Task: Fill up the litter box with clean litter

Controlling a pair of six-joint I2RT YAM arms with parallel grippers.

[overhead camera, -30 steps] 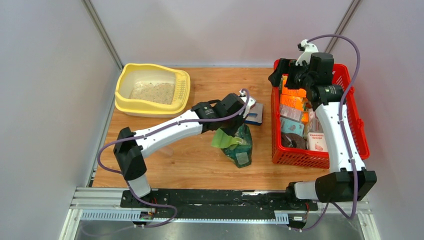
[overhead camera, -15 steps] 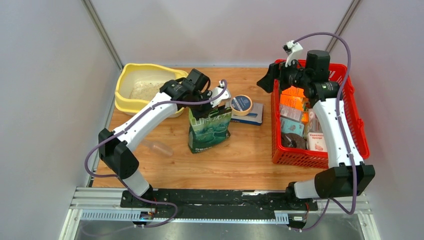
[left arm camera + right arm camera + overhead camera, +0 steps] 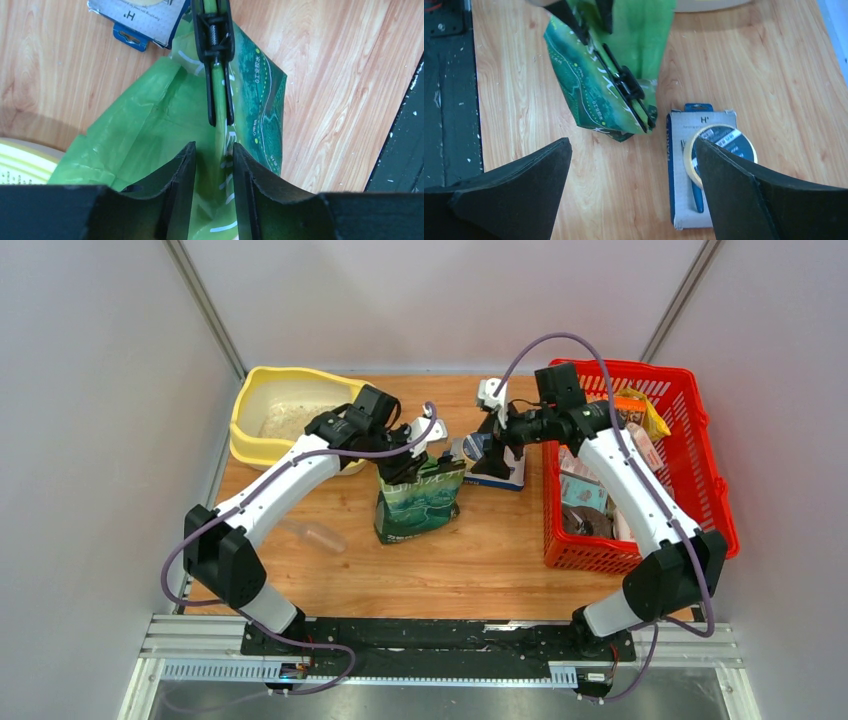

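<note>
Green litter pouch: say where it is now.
Top view: the pouch stands mid-table below the left gripper, between the yellow litter box, far-left, and the tape roll, right.

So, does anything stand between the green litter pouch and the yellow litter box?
Nothing visible on the table does: the pouch stands just right of the near corner of the litter box. Only the left arm crosses that gap, the left gripper open astride the pouch's top, beside a black clip.

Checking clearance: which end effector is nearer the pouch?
Left. The left end effector straddles the pouch at its top fold; the right end effector hovers open beside it, over the box.
</note>
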